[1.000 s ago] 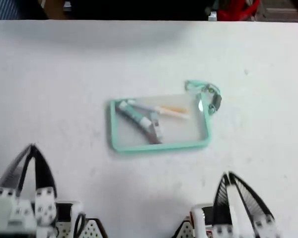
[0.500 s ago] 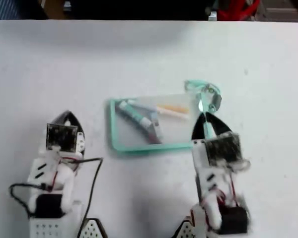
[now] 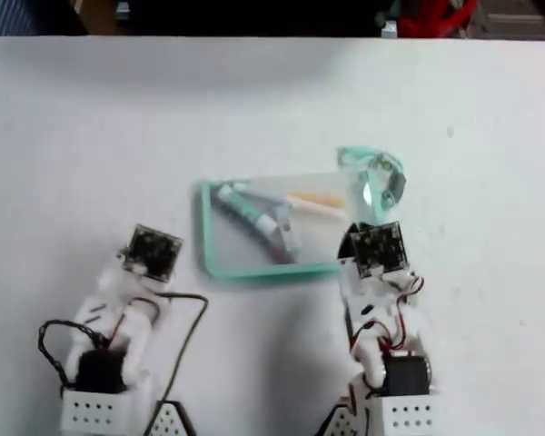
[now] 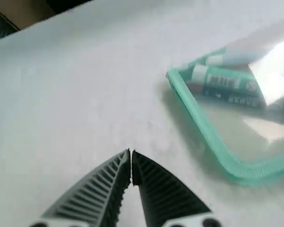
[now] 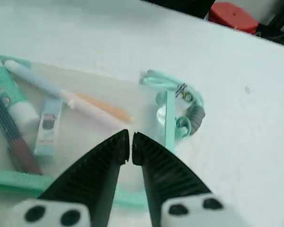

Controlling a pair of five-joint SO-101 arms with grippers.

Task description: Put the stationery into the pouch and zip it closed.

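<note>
one corner of the pouch hides under the right arm.

Robotics lab bench, white table, left arm and right arm trailing wires

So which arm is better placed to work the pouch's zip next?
Right, probably. The right gripper hangs over the pouch at its end nearest the strap. The left gripper is over bare table, beside the opposite end.
</note>
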